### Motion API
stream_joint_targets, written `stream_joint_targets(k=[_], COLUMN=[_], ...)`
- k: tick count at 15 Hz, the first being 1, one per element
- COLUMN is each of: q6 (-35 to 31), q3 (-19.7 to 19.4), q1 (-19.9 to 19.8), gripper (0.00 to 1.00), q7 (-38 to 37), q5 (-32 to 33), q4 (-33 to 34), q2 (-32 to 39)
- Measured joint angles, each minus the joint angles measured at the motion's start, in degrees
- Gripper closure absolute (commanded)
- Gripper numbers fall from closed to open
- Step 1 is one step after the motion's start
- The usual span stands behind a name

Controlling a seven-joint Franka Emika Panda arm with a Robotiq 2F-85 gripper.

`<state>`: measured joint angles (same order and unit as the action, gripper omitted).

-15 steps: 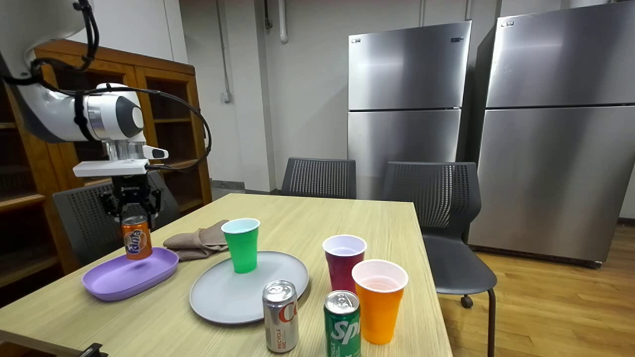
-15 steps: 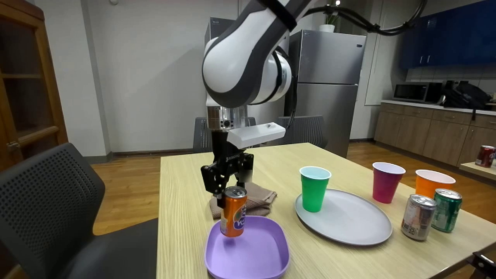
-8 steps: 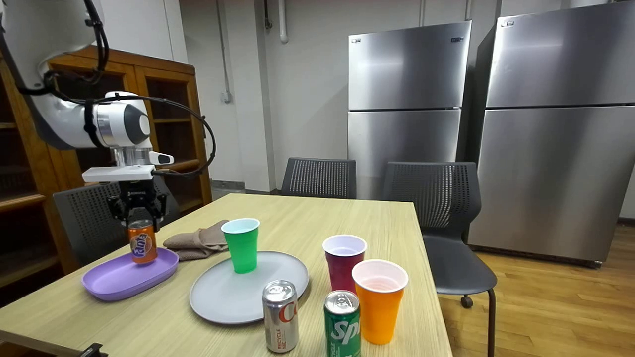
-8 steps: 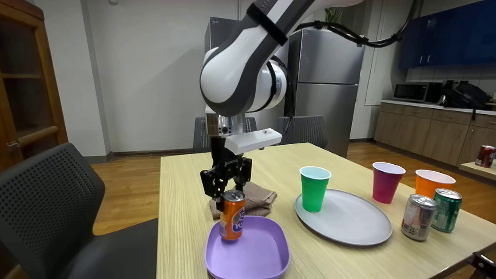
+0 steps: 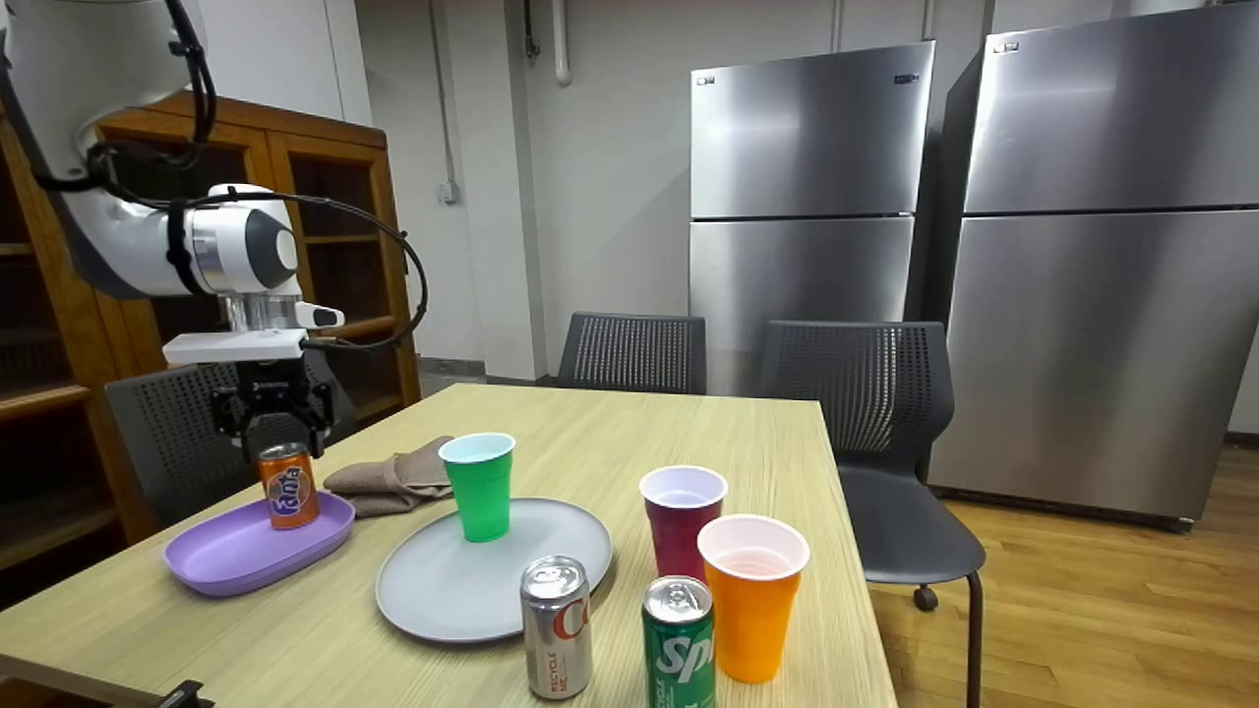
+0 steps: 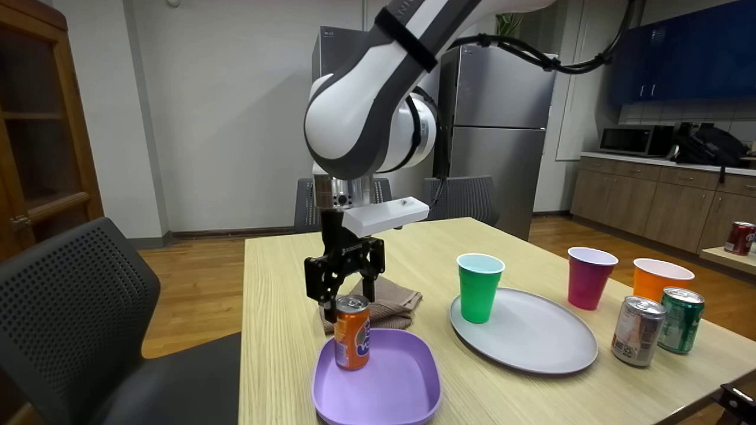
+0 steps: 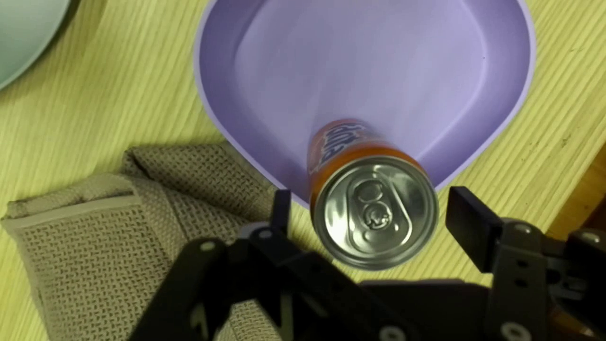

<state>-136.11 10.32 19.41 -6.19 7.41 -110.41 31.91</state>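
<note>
Tool (image 7: 367, 208) stands spread wide astride the top of an orange can (image 7: 374, 199), with a gap on each side, and holds nothing. It leaves the orange can roughly upright inside the tray (image 7: 364, 57), at the end next to a cloth (image 7: 94, 255). Farther off on the table (image 5: 325, 629) lies a plate (image 6: 549, 348) bearing a green cup (image 6: 478, 289); past that, a red cup (image 6: 592, 280), orange cup (image 6: 652, 285), silver can (image 6: 638, 333) and green can (image 6: 682, 323). Letting go seems the step in hand; the next move calls for a straight lift, clear of the rim.
</note>
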Motion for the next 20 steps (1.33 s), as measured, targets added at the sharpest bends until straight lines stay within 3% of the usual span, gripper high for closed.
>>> stream_joint_targets(k=[8, 20], q6=[0.0, 0.0], q3=[-0.6, -2.6], q1=[-1.0, -9.8], gripper=[0.0, 0.0], q7=[0.0, 2.3], q5=[-0.3, -6.4], q4=[0.0, -0.1], q2=[-4.9, -15.2])
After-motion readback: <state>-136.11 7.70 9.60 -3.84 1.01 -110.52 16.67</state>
